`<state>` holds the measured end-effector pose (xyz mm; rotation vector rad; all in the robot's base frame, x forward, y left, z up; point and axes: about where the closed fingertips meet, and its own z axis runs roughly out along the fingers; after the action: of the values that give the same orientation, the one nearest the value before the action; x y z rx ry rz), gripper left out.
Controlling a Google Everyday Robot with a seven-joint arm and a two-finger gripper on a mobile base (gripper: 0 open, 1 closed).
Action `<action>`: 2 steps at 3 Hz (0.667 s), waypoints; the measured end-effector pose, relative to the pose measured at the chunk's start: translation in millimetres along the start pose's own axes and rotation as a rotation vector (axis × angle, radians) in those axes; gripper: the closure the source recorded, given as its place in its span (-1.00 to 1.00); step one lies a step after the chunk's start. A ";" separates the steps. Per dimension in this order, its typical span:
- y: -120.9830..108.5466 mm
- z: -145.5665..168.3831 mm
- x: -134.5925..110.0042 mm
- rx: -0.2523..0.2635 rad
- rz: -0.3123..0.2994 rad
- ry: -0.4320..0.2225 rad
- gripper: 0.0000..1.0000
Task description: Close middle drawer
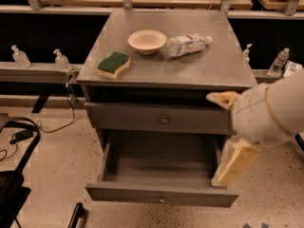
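Observation:
The middle drawer [161,194] is grey metal with a small round central knob [161,199]. It is pulled far out of the grey cabinet [223,75] and its shallow box is empty. Above it, another grey drawer front [142,118] with a knob stands slightly out. My gripper [235,163] hangs from the white arm [270,110] at the right. It points down over the open drawer's right side wall, near the front right corner.
On the cabinet top lie a green and yellow sponge [114,64], a beige bowl [147,41] and a plastic water bottle [187,44] on its side. Small bottles [61,61] stand on ledges at both sides. Cables [21,134] lie on the speckled floor at the left.

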<state>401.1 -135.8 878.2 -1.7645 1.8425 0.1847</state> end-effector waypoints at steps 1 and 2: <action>14.9 34.5 10.8 0.005 0.017 -0.001 -1.00; 15.5 38.2 13.3 0.008 0.021 -0.002 -1.00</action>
<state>398.6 -127.4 835.8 -1.7401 1.8579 0.1871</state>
